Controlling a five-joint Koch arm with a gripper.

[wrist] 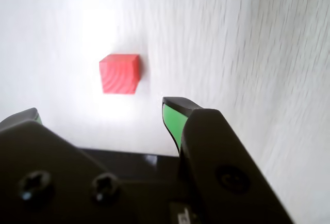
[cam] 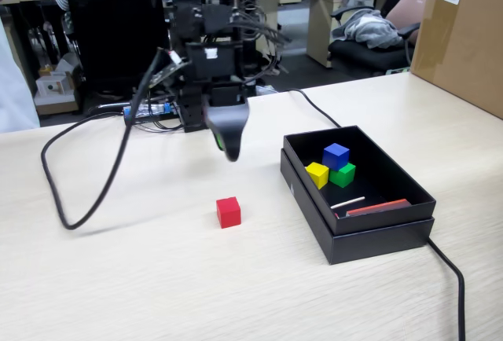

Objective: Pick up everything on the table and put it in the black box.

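Red cube (cam: 229,212) sits alone on the tabletop (cam: 157,278), left of the black box (cam: 377,235) in the fixed view. Claw (wrist: 100,113) hovers above it, jaws spread, empty. Recommendation: centre the jaws over the cube, square to its faces, then descend.

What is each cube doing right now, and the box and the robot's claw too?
red cube: alone on the table, outside the box, untouched.
yellow cube: inside the black box.
green cube: inside the box, beside the yellow one.
blue cube: inside the box, apparently resting on the other two.
black box: open, no lid.
gripper: open, empty, hanging above the table near the red cube.
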